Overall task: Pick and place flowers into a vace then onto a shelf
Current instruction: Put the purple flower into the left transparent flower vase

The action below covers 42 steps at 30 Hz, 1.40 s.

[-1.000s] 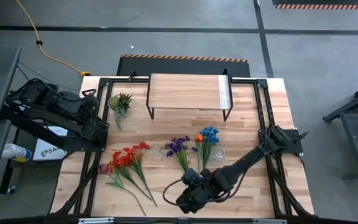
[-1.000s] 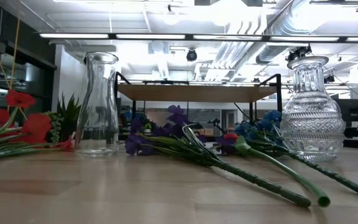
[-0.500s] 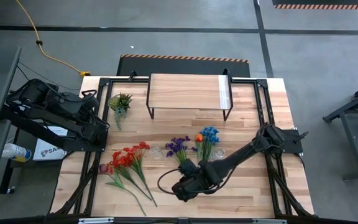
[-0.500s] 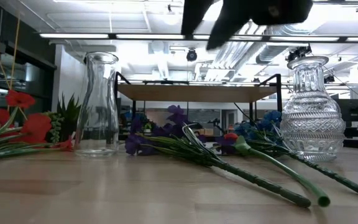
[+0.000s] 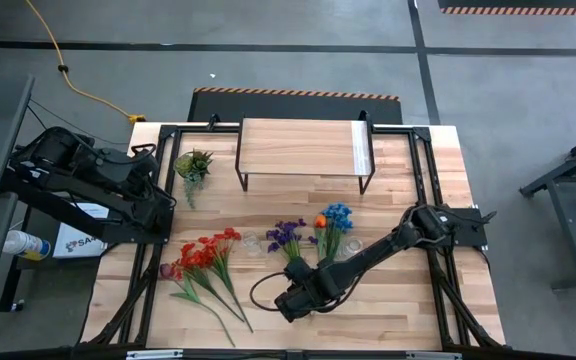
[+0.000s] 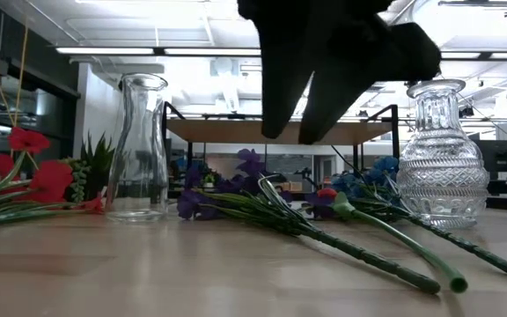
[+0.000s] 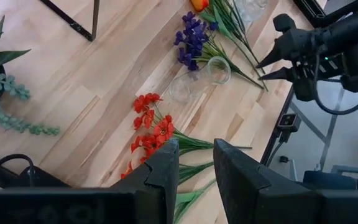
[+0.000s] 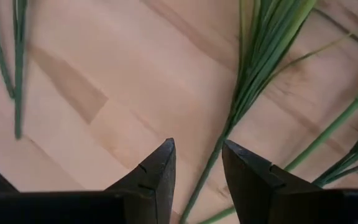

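- Right now it's the pick step: right gripper hangs low over the near side of the table, above the stem ends of the purple flowers, fingers a narrow gap apart, holding nothing.
- Next move, I'd say: centre the gap over one stem, drop, close. Stems lie close together, so it could grab two.
- Left gripper waits above the table's left side, fingers narrowly parted, empty.
- Red flowers lie near-left, blue and orange ones right of the purple.
- Shelf sits at the far side, nothing on it.
- Low view shows two glass vases, a plain one and a cut-glass one, both upright and empty; from above they barely show.
- Right wrist view shows a green stem running up between the fingers, not yet pinched.
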Available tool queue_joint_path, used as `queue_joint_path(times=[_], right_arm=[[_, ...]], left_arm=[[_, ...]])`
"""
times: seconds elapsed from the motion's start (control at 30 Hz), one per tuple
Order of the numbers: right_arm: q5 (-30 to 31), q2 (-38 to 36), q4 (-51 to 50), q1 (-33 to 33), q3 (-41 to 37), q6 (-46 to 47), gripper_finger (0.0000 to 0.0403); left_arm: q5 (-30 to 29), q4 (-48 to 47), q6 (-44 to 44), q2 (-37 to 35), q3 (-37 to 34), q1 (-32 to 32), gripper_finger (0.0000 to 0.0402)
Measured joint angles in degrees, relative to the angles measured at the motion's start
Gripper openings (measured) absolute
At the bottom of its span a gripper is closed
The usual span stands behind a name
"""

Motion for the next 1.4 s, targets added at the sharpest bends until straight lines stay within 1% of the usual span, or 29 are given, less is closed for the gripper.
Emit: queue_joint_path(times=[0.17, 0.53, 0.73, 1.1, 1.27, 1.4], right_arm=[[-0.08, 0.00, -2.70, -1.42, 0.00, -1.00, 0.0124], [-0.08, 0.34, -2.66, -1.96, 0.00, -1.93, 0.0124], [-1.67, 1.85, -1.93, -1.96, 0.00, -1.97, 0.0124], [0.03, 2.28, -1.70, -2.32, 0.05, -2.77, 0.0124], [-3.00, 4.97, -1.19, -2.72, 0.07, -3.46, 0.0124], [-3.91, 6.34, 0.00, -2.82, 0.00, -3.44, 0.0124]], left_arm=[[0.00, -0.01, 0.01, 0.00, 0.00, 0.00, 0.0136], [0.02, -0.08, 1.09, 0.00, 0.00, 0.00, 0.0136], [-0.24, -0.10, 1.26, 0.00, 0.00, 0.00, 0.0136], [-0.38, -0.13, 1.26, 0.01, 0.00, 0.00, 0.0136], [-0.37, -0.14, 1.26, 0.02, 0.00, 0.00, 0.0136], [-0.37, -0.14, 1.24, 0.02, 0.00, 0.00, 0.0136]])
